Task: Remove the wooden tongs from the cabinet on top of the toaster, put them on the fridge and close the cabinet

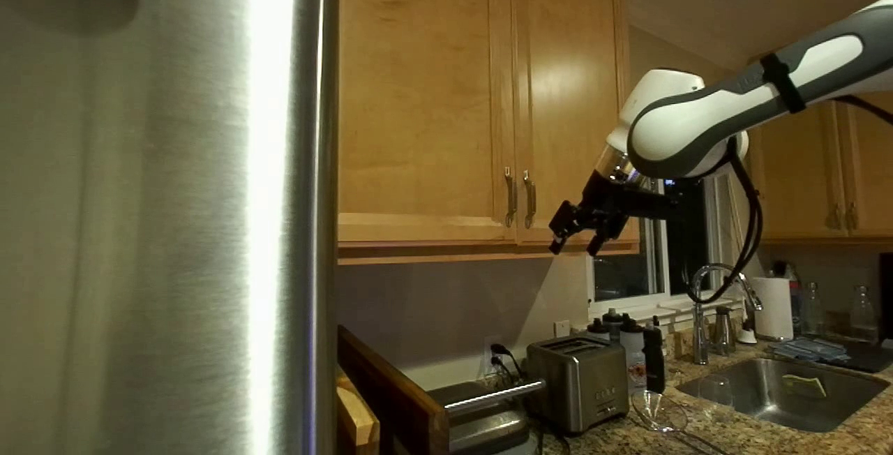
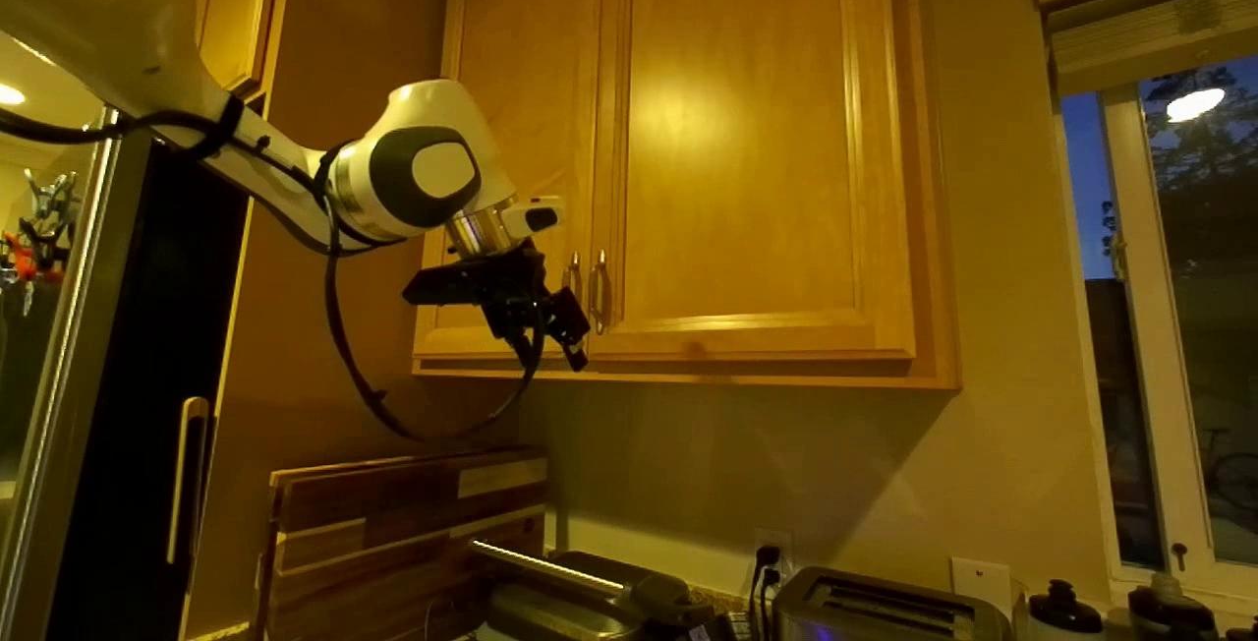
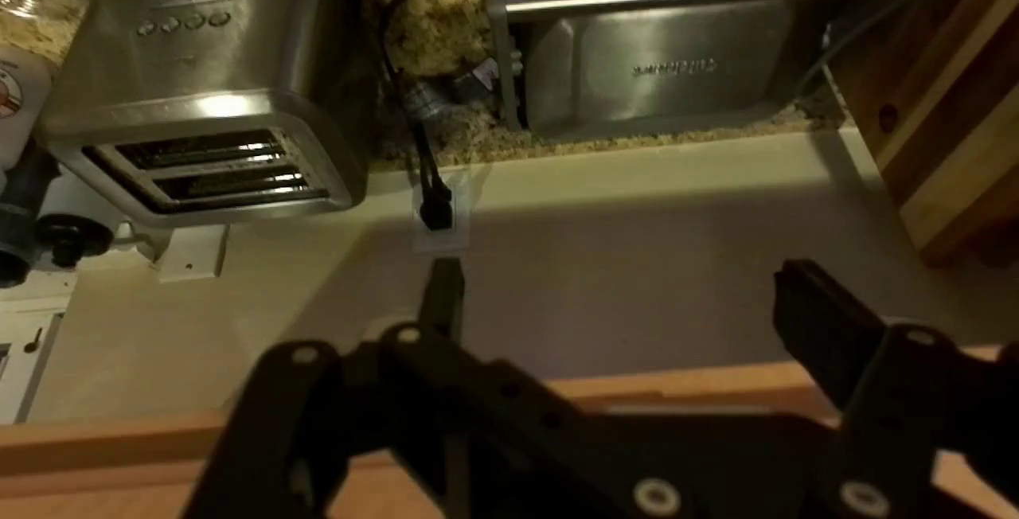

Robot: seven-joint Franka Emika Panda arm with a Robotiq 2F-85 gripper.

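Above the toaster (image 1: pixel 579 382), cabinet (image 1: pixel 474 106): fully closed. Fingers (image 3: pixel 828 320): wide apart, nothing btwn. Tongs: not vis., loc. unk. Fridge (image 1: pixel 167 232): side in view, top not. Status (est.): cabinet-closed cond. met; removal + transfer unconfirmed; if tongs are inside, all steps req'd.

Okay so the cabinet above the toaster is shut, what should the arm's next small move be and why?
Probably bring the tool in toward one of the door handles, since both cabinet doors look shut and the tongs are nowhere in view. The tool is open and holding nothing, and in an exterior view a gap shows between it and the handles.
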